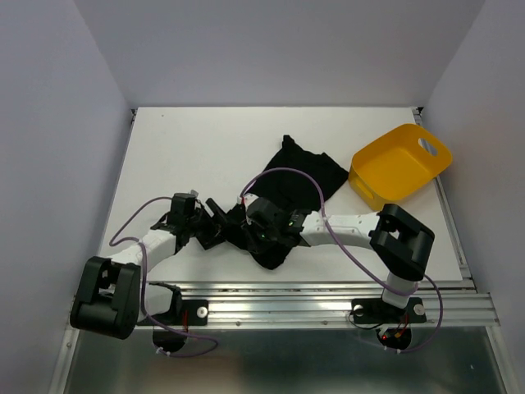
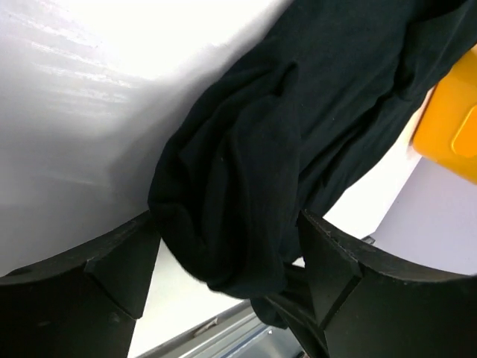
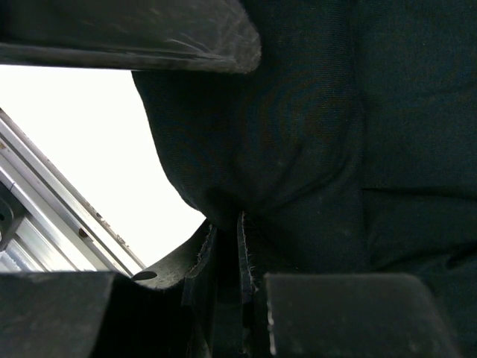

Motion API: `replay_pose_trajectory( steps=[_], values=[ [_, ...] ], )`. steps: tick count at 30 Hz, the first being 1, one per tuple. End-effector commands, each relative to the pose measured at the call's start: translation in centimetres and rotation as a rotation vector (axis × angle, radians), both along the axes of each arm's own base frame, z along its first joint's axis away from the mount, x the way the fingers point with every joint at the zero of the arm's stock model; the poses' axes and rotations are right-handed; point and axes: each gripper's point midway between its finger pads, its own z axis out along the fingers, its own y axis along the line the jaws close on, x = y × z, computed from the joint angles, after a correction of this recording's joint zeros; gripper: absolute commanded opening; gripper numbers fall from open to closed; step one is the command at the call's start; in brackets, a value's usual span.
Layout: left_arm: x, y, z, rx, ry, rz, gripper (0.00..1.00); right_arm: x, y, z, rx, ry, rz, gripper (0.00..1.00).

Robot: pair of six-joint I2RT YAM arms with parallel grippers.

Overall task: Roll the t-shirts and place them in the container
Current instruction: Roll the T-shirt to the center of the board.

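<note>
A black t-shirt [image 1: 302,174] lies crumpled on the white table, running from mid-table down toward the near edge. Its near part is bunched into a thick fold [image 2: 231,194]. My left gripper [image 1: 216,222] is open, with its fingers [image 2: 123,265] wide apart on either side of that bunched fold; the cloth touches both. My right gripper [image 1: 261,231] is low over the shirt's near end. Its jaws are almost together and pinch a fold of the t-shirt [image 3: 298,149] at their tips [image 3: 227,231].
A yellow plastic tub [image 1: 400,164] stands tilted at the right, just beyond the shirt, and shows in the left wrist view [image 2: 451,127]. The metal rail [image 1: 328,297] runs along the table's near edge, close to both grippers. White walls enclose the table.
</note>
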Motion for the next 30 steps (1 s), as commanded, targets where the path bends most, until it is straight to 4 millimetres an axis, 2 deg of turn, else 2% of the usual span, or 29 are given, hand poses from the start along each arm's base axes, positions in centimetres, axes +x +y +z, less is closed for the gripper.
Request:
replay_pose_trajectory(
  steps=[1,4,5,6,7,9,10,12,13,15,16,17,19,20,26,30],
  values=[
    [2.0,-0.6,1.1,-0.012,-0.075,0.004,0.74,0.8,2.1,4.0,0.126,-0.026,0.0,0.01],
    [2.3,-0.7,1.0,-0.007,-0.071,0.003,0.49,0.5,2.1,4.1,0.131,-0.019,0.004,0.01],
    [2.4,-0.7,1.0,-0.007,-0.071,0.004,0.23,0.5,2.0,4.1,0.13,-0.018,0.006,0.02],
    [2.3,-0.7,1.0,-0.008,-0.068,0.002,0.11,0.6,1.8,4.2,0.126,-0.026,0.004,0.06],
    [2.4,-0.7,1.1,-0.011,-0.069,0.006,0.0,0.7,1.6,4.4,0.124,-0.037,0.0,0.22],
    [2.3,-0.7,1.1,-0.008,-0.06,0.006,0.0,1.4,0.8,4.2,0.085,-0.072,-0.029,0.42],
    [2.4,-0.7,1.3,-0.007,-0.061,0.01,0.0,1.6,0.4,4.2,0.07,-0.087,-0.036,0.55],
    [2.2,-0.5,1.3,0.003,-0.046,0.017,0.0,1.8,-0.3,4.3,0.016,-0.145,-0.045,0.63],
    [2.4,-0.4,1.5,0.005,-0.048,0.023,0.0,1.7,-0.6,4.2,-0.026,-0.201,-0.058,0.71],
    [2.4,-0.3,1.7,0.011,-0.036,0.029,0.0,1.2,-0.9,4.3,-0.093,-0.289,-0.056,0.79],
    [2.2,-0.3,1.6,0.013,-0.025,0.03,0.0,1.7,-1.3,4.3,-0.113,-0.315,-0.071,0.8],
    [2.4,-0.3,2.0,0.014,-0.028,0.032,0.0,0.7,-1.0,4.3,-0.131,-0.345,-0.045,0.81],
    [2.3,-0.2,2.3,0.025,-0.013,0.034,0.0,0.5,-1.3,4.3,-0.167,-0.413,-0.061,0.83],
    [2.2,0.0,2.1,0.038,0.003,0.041,0.0,-0.4,-1.0,4.2,-0.177,-0.443,-0.04,0.83],
    [2.6,0.2,2.6,0.058,0.002,0.04,0.0,-1.3,-0.8,3.7,-0.271,-0.607,-0.037,0.83],
    [2.5,0.1,2.5,0.054,0.013,0.034,0.0,-0.5,-1.1,2.6,-0.341,-0.703,-0.068,0.83]
  ],
)
